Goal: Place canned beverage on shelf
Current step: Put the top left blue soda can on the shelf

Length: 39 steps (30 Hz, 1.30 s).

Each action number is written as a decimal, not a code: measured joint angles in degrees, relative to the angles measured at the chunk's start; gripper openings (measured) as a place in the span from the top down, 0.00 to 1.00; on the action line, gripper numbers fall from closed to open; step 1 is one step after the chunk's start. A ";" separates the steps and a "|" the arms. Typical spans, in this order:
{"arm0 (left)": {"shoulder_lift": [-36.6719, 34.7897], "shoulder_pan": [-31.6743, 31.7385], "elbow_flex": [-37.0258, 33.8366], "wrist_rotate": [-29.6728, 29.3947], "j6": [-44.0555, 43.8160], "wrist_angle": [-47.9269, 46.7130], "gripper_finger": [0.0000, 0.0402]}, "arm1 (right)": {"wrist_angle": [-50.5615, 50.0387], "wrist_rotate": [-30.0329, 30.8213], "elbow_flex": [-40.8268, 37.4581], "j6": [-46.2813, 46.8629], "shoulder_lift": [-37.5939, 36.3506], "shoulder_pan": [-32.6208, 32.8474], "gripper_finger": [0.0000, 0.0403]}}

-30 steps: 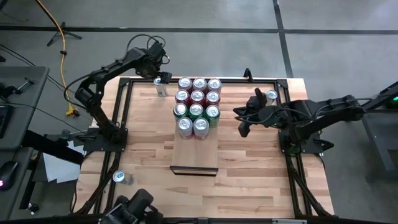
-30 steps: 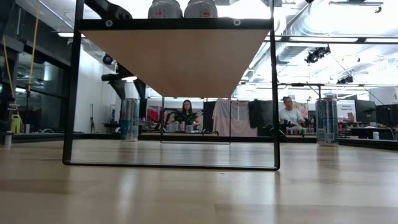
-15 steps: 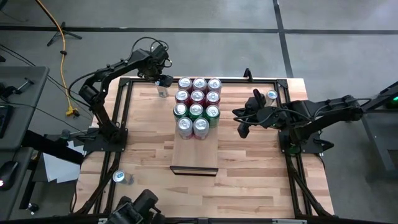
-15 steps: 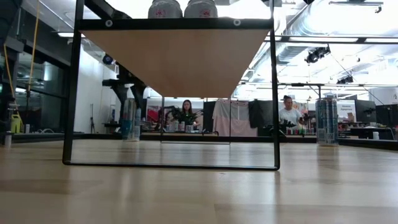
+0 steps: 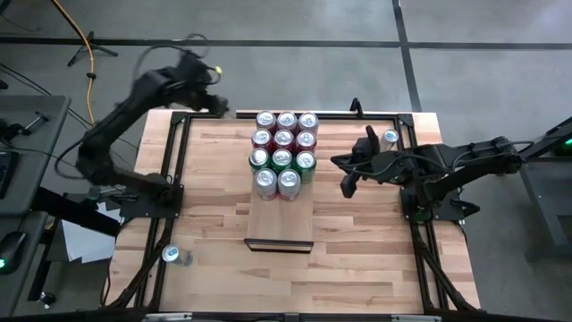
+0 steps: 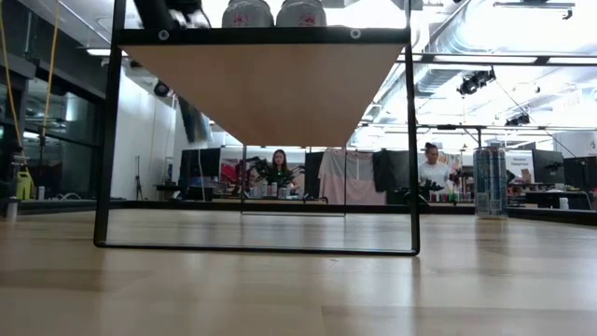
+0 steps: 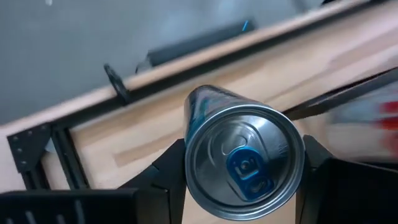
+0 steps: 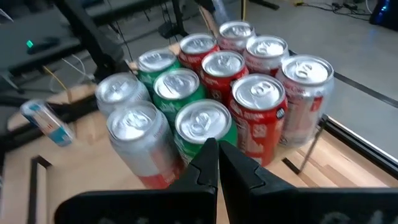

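A silver-and-blue beverage can (image 7: 239, 158) with a blue tab is in my left gripper (image 5: 217, 106), which is shut on it above the table's far-left corner. The same can shows blurred in the right wrist view (image 8: 43, 121). The shelf (image 5: 280, 219) is a pale board raised on a black frame at mid-table, seen from below in the low view (image 6: 261, 89). Several red, green and silver cans (image 5: 283, 152) stand on its far end. My right gripper (image 5: 349, 185) hovers shut to the right of those cans, its fingers (image 8: 214, 163) pointing at them. My left gripper pinches the can between its two fingers, one on each side of the can's wall just below the top rim (image 7: 190, 155). The fingers (image 7: 314, 162) slant down from above. The can is lifted clear of the table, its top tilted toward the wrist camera.
One loose can (image 5: 391, 139) stands at the far right of the table, also in the low view (image 6: 490, 180). Another (image 5: 172, 255) stands at the near left. The black frame rails (image 5: 179, 161) border the tabletop. Bare shelf board lies nearer than the cans. People sit in the room behind.
My left gripper has taken hold of the can that stood at the table's far left. It has risen quickly with the can and drawn back toward the table's left edge. The can is now clear of the table. My right arm has kept still.
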 joint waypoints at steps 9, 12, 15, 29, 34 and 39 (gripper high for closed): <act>-12.65 -9.24 13.35 1.08 -4.73 -3.20 0.69 | 11.72 -4.16 0.00 -6.24 0.00 0.00 1.00; -14.12 -14.51 19.51 3.64 -4.30 -2.99 0.69 | 16.04 -7.86 0.00 -9.95 0.00 0.00 1.00; -14.08 -20.47 24.44 7.42 -3.40 -3.06 0.69 | 21.25 -14.40 0.00 -12.25 0.00 0.00 1.00; -1.27 -53.19 26.35 9.74 3.90 -5.13 0.69 | 24.71 -26.31 9.92 -14.51 8.70 0.00 0.67; 2.63 -57.32 26.33 7.03 4.14 -6.20 0.69 | 8.95 -26.33 22.29 -16.89 16.13 0.00 0.38; 5.38 -59.99 26.35 3.87 3.25 -13.59 0.69 | -6.64 -26.23 34.17 -19.25 22.76 -0.63 0.26</act>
